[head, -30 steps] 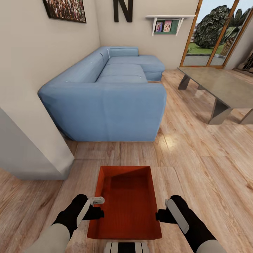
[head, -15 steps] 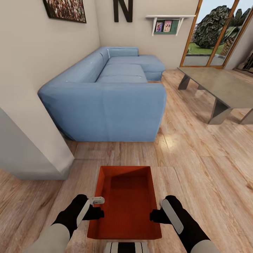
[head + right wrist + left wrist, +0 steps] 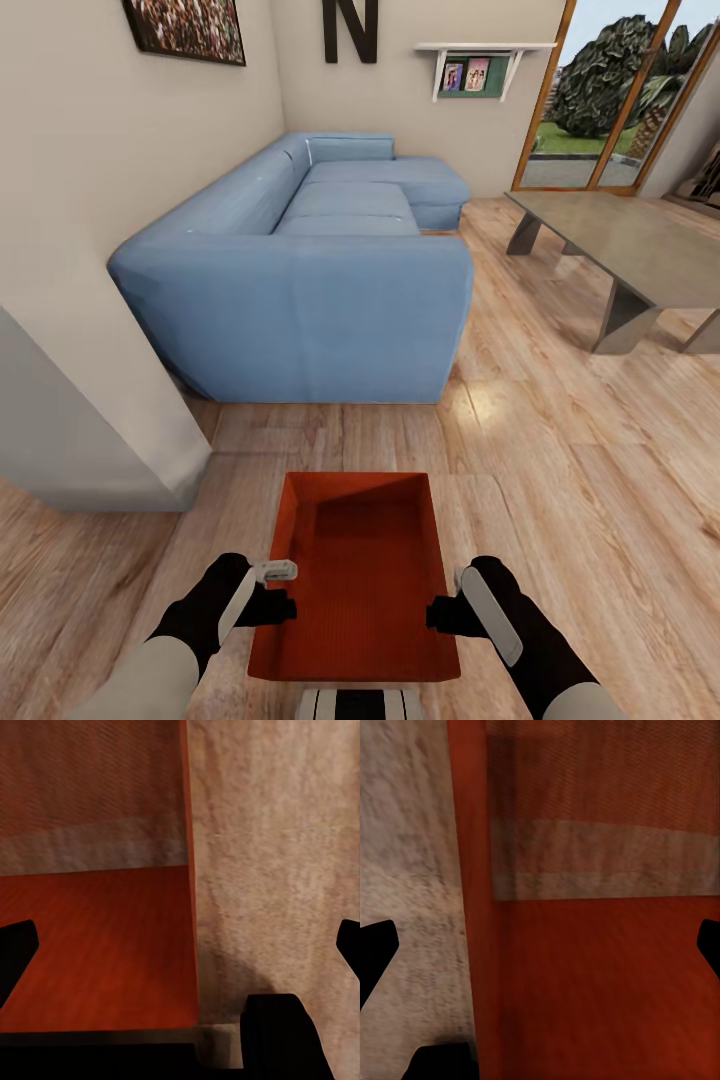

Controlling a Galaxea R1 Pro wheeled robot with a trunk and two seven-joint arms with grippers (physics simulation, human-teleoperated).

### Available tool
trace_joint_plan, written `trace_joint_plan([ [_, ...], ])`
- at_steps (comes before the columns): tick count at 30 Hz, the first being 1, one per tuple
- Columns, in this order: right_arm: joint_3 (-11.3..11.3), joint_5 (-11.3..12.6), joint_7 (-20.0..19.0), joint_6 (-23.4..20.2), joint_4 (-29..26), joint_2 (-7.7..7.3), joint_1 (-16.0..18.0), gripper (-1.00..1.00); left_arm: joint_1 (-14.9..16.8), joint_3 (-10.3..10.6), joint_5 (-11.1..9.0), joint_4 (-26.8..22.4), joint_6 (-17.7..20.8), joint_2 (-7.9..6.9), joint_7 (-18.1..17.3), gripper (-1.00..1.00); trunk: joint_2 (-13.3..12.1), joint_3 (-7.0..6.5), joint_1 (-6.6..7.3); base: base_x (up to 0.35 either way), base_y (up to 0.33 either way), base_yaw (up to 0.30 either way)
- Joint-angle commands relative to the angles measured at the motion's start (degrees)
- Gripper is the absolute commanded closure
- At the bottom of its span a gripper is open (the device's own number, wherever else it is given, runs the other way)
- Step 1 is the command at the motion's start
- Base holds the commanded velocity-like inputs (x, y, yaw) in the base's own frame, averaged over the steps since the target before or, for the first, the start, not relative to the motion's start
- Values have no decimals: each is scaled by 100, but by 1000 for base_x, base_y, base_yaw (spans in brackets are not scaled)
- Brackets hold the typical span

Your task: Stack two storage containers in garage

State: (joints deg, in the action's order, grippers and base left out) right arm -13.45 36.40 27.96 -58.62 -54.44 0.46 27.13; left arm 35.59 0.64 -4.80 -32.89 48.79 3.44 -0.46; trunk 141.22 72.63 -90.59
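One orange-red storage container (image 3: 360, 580) sits on the light wood plank flooring (image 3: 560, 480) before the blue sofa (image 3: 310, 270), with the left gripper (image 3: 285, 605) and right gripper (image 3: 440, 612) each spread wide astride a side wall, neither one clamped.

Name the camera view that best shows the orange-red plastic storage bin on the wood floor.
Head view: the whole orange-red rectangular plastic storage bin shows, rim to ribbed bottom. The left wrist view catches one wall and part of the bottom; the right wrist view likewise.
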Motion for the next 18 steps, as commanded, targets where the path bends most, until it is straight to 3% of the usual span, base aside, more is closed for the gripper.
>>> trace_joint_plan([
  [1, -7, 59, 60, -10, -5, -3, 3, -100, 1, 7, -47, -7, 26, -1, 20, -100, 2, 4, 1, 0, 0, 0],
  [18, 0, 52, 60, -10, -5, -19, 3, -100, 1, 7, -38, -7, 26, -1, 30, -100, 82, 40, -43, 0, 0, 0],
])
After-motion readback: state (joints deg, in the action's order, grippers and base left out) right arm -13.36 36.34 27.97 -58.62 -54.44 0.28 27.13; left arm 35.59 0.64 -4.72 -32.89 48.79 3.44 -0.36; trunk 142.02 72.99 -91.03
